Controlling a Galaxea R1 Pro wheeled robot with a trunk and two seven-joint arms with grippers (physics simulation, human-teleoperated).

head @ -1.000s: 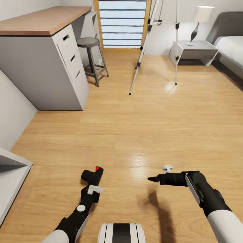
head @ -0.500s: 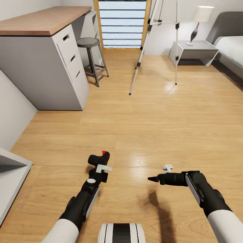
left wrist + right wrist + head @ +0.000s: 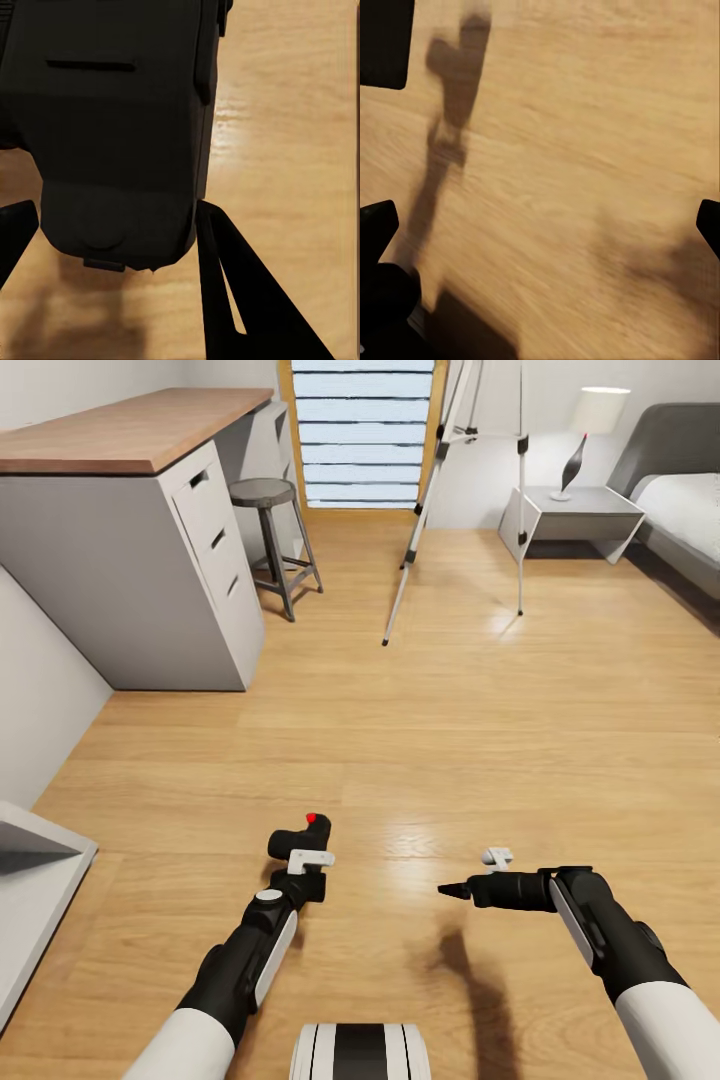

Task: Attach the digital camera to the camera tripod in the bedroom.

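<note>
Here, the left end effector (image 3: 300, 847) is grasping the camera (image 3: 303, 836) low over the floor, well short of the tripod (image 3: 455, 490) by the window. The right end effector (image 3: 452, 890) is spread wide, holding nothing. Carrying the camera level and approaching the tripod's head squarely would serve best.

The camera tripod (image 3: 455, 480) gets chopped off by the top edge, so its head is out of frame. Up close the digital camera (image 3: 112, 127) runs past the edges, and the bed (image 3: 685, 480) is cut off too.
</note>
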